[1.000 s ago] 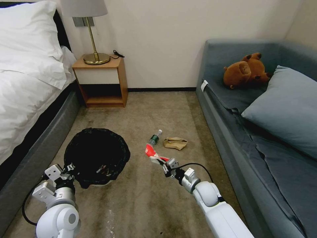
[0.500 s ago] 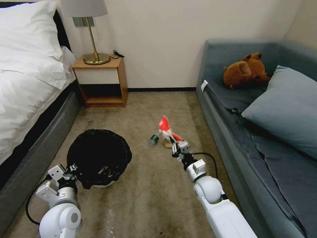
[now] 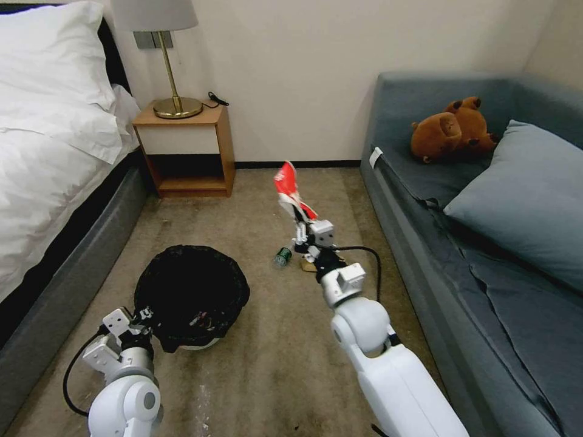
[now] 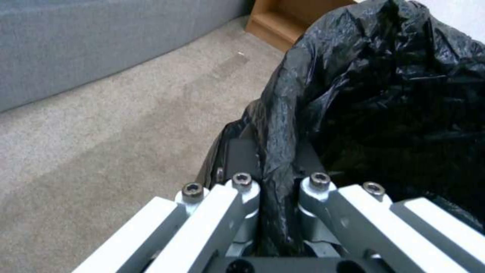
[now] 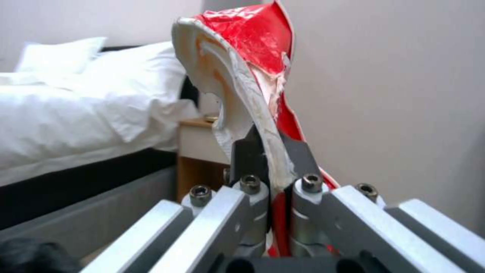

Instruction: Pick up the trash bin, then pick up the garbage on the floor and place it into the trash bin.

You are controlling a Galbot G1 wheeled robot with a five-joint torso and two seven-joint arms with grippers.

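1. The trash bin stands on the carpet left of centre, beside the bed.
2. The bottle lies right of the bin, the paper bag just beside it.
3. The nightstand stands against the far wall, the lamp on it.
4. The sofa runs along the right, carrying a plush toy and a pillow.

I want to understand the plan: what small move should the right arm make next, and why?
Probably swing the right gripper leftward over the trash bin. It is shut on the red-and-white wrapper, lifted above the carpet, while the left gripper holds the bin's rim, so the bin's open mouth is ready.
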